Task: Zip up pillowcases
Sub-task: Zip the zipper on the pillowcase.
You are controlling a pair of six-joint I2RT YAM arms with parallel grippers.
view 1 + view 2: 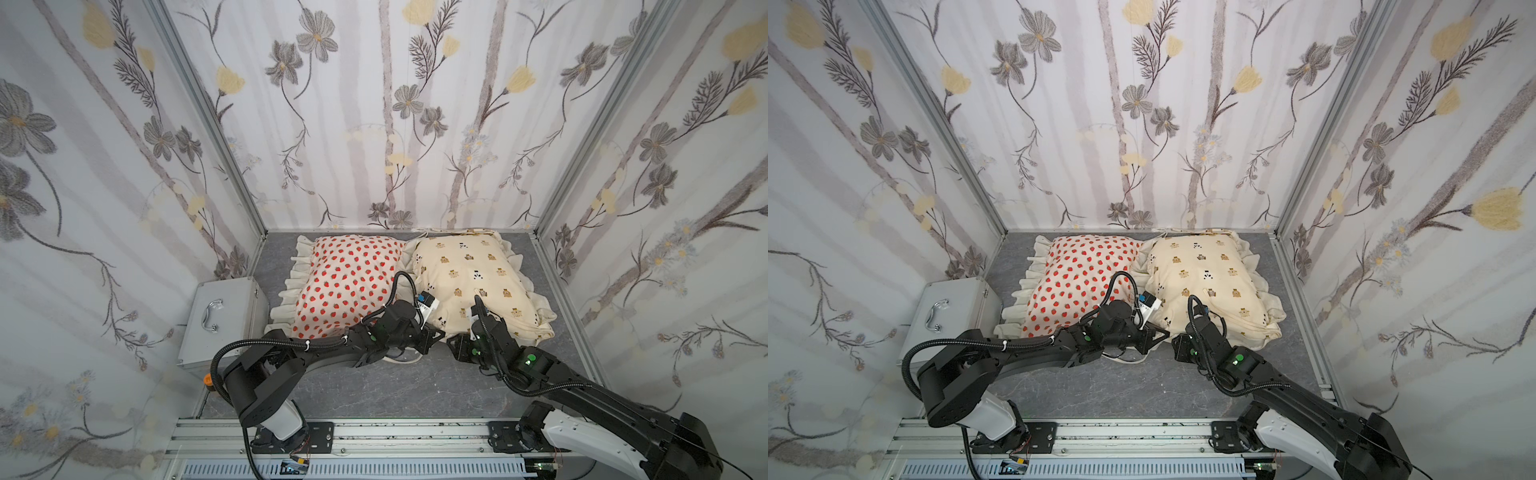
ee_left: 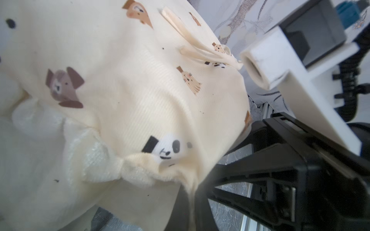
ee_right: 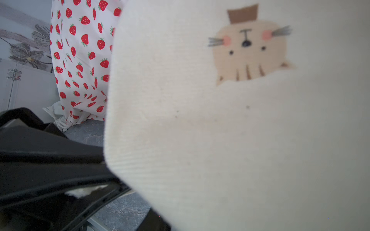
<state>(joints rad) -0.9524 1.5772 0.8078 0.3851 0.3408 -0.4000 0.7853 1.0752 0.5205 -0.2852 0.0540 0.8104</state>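
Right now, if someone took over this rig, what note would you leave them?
Left gripper: shut, pinching the bear pillowcase at its edge nearest the robot.
Right gripper: pressed against the same pillowcase; whether it is open or shut is unclear.
Strawberry pillowcase: lies beside it, touching.
Done: nothing confirmed; no zipper shows in any view.
Left: zip the bear pillowcase, then check the strawberry pillowcase.

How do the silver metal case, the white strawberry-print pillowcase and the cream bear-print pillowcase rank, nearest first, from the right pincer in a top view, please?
1. the cream bear-print pillowcase, right at the right pincer.
2. the white strawberry-print pillowcase, farther left.
3. the silver metal case, by the left wall.
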